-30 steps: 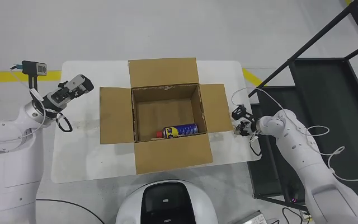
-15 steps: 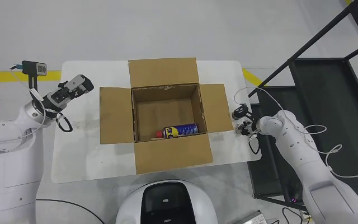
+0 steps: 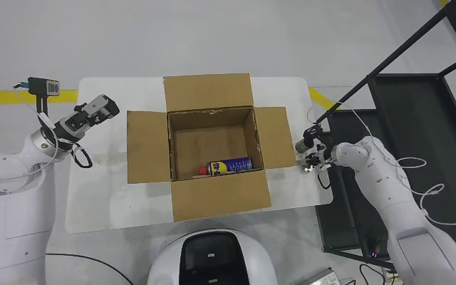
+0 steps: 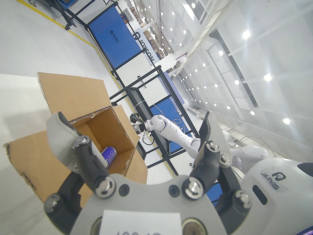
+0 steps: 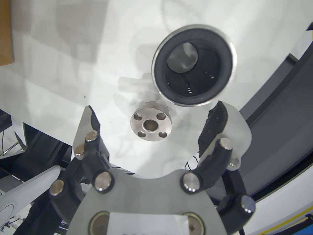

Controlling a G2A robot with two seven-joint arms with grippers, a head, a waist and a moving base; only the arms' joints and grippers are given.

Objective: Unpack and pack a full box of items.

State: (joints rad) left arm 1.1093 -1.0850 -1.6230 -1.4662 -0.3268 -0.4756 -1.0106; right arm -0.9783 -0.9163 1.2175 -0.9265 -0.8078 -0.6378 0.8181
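Your right pincer (image 5: 154, 111) hangs released over a round silver metal flange (image 5: 150, 124) (right of the brown cardboard box (image 3: 275, 137)). Left pincer (image 4: 133, 119): released too.

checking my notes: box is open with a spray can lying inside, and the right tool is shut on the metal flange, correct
No: the right tool is open, the metal flange lying free on the table beneath it, as the right wrist view shows. The box is open, spray can inside.

White arms (image 3: 388, 192), grey tools (image 5: 154, 107) with silver screws (image 5: 190, 182) (black ribbed pads (image 5: 212, 125))
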